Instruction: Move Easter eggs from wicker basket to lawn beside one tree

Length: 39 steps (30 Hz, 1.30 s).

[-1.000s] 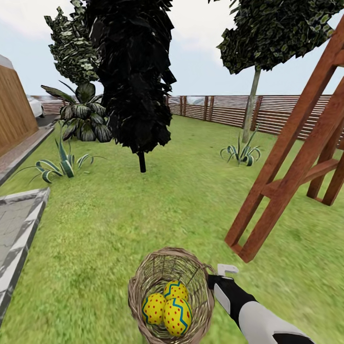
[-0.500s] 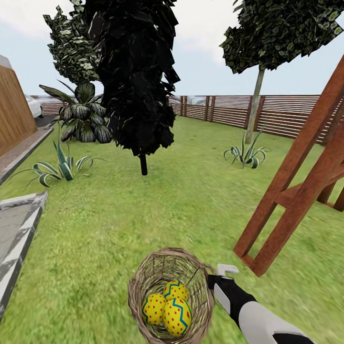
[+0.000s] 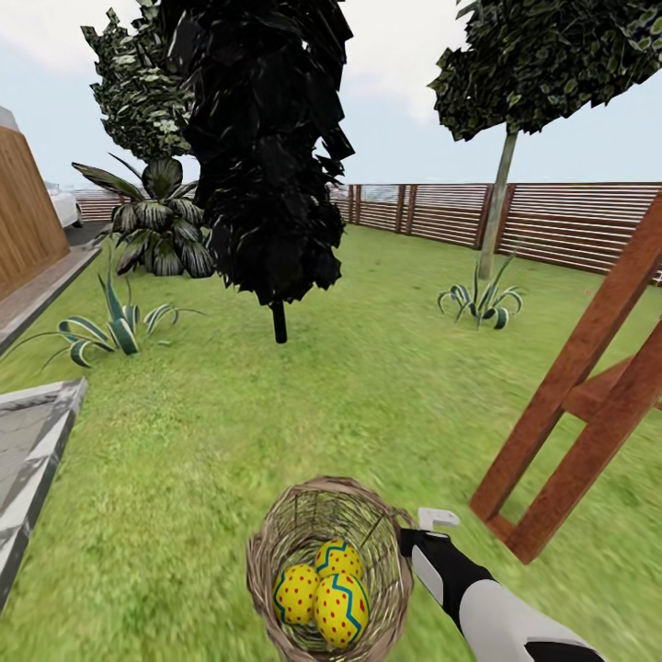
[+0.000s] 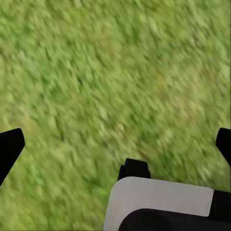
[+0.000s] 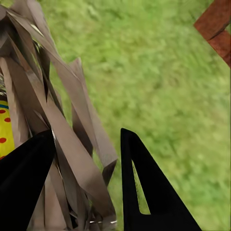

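The brown wicker basket (image 3: pixel 317 515) sits low in the head view, just ahead of me. My right gripper (image 3: pixel 411 535) is shut on its rim. Three Easter eggs (image 3: pixel 341 609), yellow with red dots and zigzag bands, lie together in its bottom. In the right wrist view the black fingers of the right gripper (image 5: pixel 86 134) straddle the woven strands of the basket (image 5: pixel 62 96), with a sliver of egg (image 5: pixel 7 130) behind them. My left gripper (image 4: pixel 120 137) hangs open over bare lawn (image 4: pixel 120 72). The tree (image 3: pixel 497 202) with a pale trunk stands far off at the right, by the fence.
An all-black tree (image 3: pixel 267 138) stands ahead, left of centre. A red-brown wooden frame (image 3: pixel 588 395) leans in at the right. Striped spiky plants (image 3: pixel 483 302) (image 3: pixel 115 326) dot the grass. Grey paving (image 3: pixel 28 460) lies at the left, and a slat fence (image 3: pixel 570 225) bounds the back.
The whole view has shifted: the wooden frame slid right and down, and the trees drew slightly nearer. The basket and right gripper keep the same place in the picture.
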Motion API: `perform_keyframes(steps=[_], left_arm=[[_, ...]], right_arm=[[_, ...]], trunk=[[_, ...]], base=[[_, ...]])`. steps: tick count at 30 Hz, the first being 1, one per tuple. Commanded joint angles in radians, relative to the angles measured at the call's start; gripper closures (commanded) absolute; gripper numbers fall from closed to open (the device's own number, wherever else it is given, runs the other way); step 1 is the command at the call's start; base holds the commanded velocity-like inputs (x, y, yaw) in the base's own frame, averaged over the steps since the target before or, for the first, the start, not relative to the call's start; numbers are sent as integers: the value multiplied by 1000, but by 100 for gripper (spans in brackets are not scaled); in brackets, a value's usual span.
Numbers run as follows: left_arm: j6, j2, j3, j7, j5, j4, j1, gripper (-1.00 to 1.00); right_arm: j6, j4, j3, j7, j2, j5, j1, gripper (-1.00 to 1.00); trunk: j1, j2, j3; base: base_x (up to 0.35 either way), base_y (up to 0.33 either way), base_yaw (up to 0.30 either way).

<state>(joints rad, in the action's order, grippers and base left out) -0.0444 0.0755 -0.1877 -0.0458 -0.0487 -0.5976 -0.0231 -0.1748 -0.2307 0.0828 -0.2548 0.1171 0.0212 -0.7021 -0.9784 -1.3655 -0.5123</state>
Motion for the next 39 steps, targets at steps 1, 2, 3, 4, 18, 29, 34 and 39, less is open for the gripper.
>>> perform_keyframes(steps=[1, 2, 3, 4, 18, 29, 34, 39], left_arm=[[-5, 0, -3, -5, -6, -2, 0, -100], [-5, 0, -3, -5, -7, -2, -1, -100], [-5, 0, -3, -5, -8, -2, 0, -100], [-5, 0, -3, -5, -9, -2, 0, -100], [-5, 0, -3, -5, -13, -3, 0, -100], [-5, 0, -3, -5, -10, -2, 0, -100], [-5, 0, -3, -5, -10, -2, 0, -100], [-5, 0, -3, -5, -11, -2, 0, -100]], right_arm=[[-3, -2, 9, 0, 1, 5, 0, 100], [-3, -2, 9, 0, 1, 5, 0, 100], [-3, -2, 9, 0, 1, 6, 0, 100], [-3, -2, 9, 0, 1, 5, 0, 100], [-3, -4, 9, 0, 0, 5, 0, 100], [-3, -5, 11, 0, -2, 5, 0, 100], [-3, -5, 11, 0, -1, 5, 0, 100], [-3, -5, 10, 1, -1, 5, 0, 100]], trunk=[[-1, 0, -1], [-1, 0, -1], [-1, 0, -1], [-1, 0, -1], [-1, 0, -1], [-1, 0, -1], [-1, 0, -1], [-1, 0, -1]], base=[[331, 144, 0], [331, 144, 0], [331, 144, 0], [331, 144, 0], [331, 144, 0], [331, 144, 0], [331, 144, 0], [331, 144, 0]])
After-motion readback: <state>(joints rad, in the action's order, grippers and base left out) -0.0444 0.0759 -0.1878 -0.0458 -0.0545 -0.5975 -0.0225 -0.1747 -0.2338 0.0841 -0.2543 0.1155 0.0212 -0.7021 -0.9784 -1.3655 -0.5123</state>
